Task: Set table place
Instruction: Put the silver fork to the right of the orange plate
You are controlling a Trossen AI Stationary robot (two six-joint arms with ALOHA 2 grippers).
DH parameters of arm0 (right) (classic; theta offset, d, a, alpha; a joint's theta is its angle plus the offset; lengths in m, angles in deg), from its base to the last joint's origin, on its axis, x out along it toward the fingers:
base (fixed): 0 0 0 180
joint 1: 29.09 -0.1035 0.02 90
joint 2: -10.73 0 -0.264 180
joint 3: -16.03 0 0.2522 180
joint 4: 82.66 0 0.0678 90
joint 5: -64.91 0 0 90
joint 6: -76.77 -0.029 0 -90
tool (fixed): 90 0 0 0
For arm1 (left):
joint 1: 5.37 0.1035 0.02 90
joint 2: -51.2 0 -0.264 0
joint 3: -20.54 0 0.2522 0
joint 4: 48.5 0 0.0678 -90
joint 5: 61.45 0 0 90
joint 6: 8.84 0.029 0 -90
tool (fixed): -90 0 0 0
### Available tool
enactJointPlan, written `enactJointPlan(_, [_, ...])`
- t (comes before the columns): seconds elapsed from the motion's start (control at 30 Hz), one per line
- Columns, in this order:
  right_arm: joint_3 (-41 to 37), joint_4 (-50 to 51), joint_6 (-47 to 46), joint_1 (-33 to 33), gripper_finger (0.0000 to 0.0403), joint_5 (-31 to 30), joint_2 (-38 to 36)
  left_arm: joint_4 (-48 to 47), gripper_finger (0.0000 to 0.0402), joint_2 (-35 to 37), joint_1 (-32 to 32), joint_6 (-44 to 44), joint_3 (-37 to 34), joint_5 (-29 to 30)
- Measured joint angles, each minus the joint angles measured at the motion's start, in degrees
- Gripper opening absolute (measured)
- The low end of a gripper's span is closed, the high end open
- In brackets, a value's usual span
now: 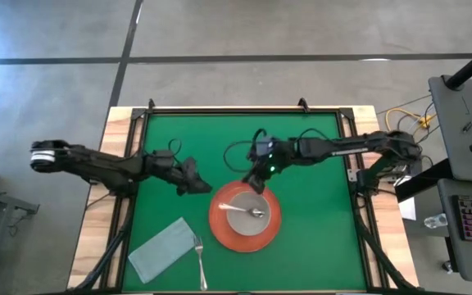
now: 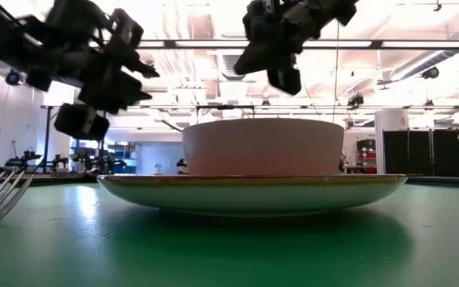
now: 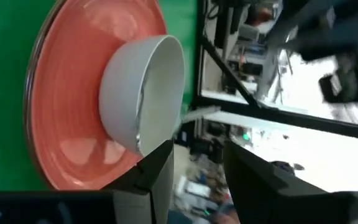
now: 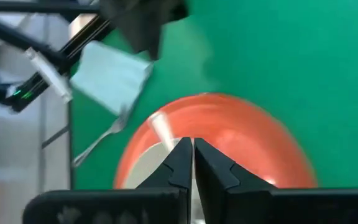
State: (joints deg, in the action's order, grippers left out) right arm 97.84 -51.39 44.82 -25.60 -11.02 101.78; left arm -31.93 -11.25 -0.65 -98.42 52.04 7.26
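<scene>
Green table (image 1: 301, 147) holds the plate (image 1: 270, 231); right gripper (image 1: 258, 182) — fingers together, empty — hovers just beyond its far rim, left gripper (image 1: 199, 185) parted, farther off.

The desk (image 1: 301, 147), green-topped with a pale wooden border, is carrying an orange-red plate (image 1: 273, 229) near its front middle. A folded grey-green cloth (image 1: 161, 250) is lying toward the front left, with a fork (image 1: 198, 260) seemingly touching its edge.
</scene>
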Motion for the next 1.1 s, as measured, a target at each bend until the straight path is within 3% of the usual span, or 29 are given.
enactJointPlan(0.2, [0.04, 9.96, 7.70, 3.05, 0.0009, 0.52, -5.47, -9.68, 0.0123, 3.97, -14.74, -0.79, 1.44, 12.08])
enactJointPlan(0.33, [0.04, 15.64, 10.74, 2.71, 0.0009, 0.53, -7.19, -10.36, 0.0123, -0.40, -25.82, -9.48, 2.87, 15.28])
enactJointPlan(0.43, [0.02, 16.52, 11.23, 1.71, 0.0009, -5.14, -8.00, -11.79, 0.0123, -5.90, -32.97, -15.20, 7.01, 21.54])
enactJointPlan(0.53, [0.44, 16.46, 11.58, 0.82, 0.0009, -12.45, -8.58, -23.71, 0.0123, -11.46, -38.03, -20.99, 14.76, 25.53])
enactJointPlan(0.7, [1.36, 16.62, 10.33, 0.78, 0.0013, -17.93, -8.58, -54.96, 0.0123, -20.94, -41.90, -30.40, 32.79, 26.61])
enactJointPlan(0.8, [1.67, 18.69, 10.46, 0.97, 0.0031, -20.61, -8.54, -65.68, 0.0123, -26.46, -42.70, -35.57, 41.47, 26.58])
enactJointPlan(1.1, [1.81, 23.71, 9.21, 0.93, 0.0111, -21.66, -8.52, -65.81, 0.0123, -41.26, -42.69, -38.69, 54.95, 28.76])
